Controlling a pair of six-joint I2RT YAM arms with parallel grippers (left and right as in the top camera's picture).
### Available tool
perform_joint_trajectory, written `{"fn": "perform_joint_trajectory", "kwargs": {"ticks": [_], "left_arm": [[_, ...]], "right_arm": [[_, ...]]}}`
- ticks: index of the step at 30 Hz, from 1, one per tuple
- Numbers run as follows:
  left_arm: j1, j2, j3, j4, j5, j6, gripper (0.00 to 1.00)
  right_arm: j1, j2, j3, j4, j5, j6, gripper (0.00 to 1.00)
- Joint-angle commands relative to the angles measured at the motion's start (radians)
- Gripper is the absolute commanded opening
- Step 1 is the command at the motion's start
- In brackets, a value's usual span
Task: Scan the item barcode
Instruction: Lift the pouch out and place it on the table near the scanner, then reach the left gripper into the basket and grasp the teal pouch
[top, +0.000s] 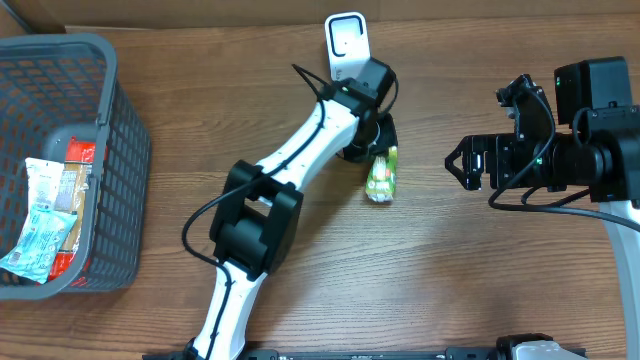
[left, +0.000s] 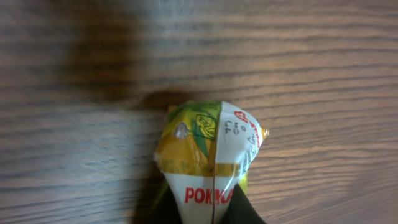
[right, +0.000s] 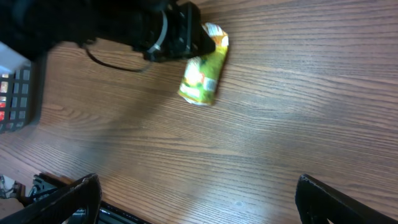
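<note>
Packet (top: 381, 176), green and yellow with red POKKA lettering, hangs just above the tabletop a little right of centre, nearer the far edge. At the left edge stands a grey basket (top: 112, 95) holding other packs (top: 45, 225). A white scanner (top: 346, 40) stands upright at the far edge, just left of the packet. The left gripper (top: 376, 146) pinches the packet's far end, dark fingers (left: 241, 210) pressed against either side. Toward the right edge, the right gripper (top: 462, 165) hovers apart from the packet, fingers (right: 74, 193) spread wide and holding nothing.

Left arm (top: 300, 150) reaches far forward, fingers (left: 247, 214) pinched close — right arm (top: 600, 150) hangs aside, fingers (right: 336, 199) spread wide.
</note>
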Motion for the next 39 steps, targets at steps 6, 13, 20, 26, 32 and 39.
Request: {"fn": "perform_joint_trajectory", "kwargs": {"ticks": [6,13,20,26,32,39], "left_arm": [[0.005,-0.025,0.037,-0.003,0.018,0.041,0.34],[0.035,-0.161,0.243,-0.199,-0.13,0.182,0.35],[0.152,-0.426,0.408,-0.397,-0.247,0.343,0.75],[0.343,-0.631,0.411,-0.583,-0.41,0.394,1.0],[0.7,-0.715,0.411,-0.731,-0.514,0.428,0.92],[0.941,-0.715,0.327,-0.75,-0.693,0.342,0.93]], "right_arm": [[0.005,0.002,0.023,0.004,0.003,-0.008,1.0],[0.005,0.002,0.023,0.004,0.006,-0.008,1.0],[0.005,0.002,0.023,0.008,0.022,-0.008,1.0],[0.005,0.002,0.023,0.015,0.021,-0.008,1.0],[0.005,0.002,0.023,0.066,0.021,-0.008,1.0],[0.005,0.002,0.023,0.116,0.021,-0.008,1.0]]}}
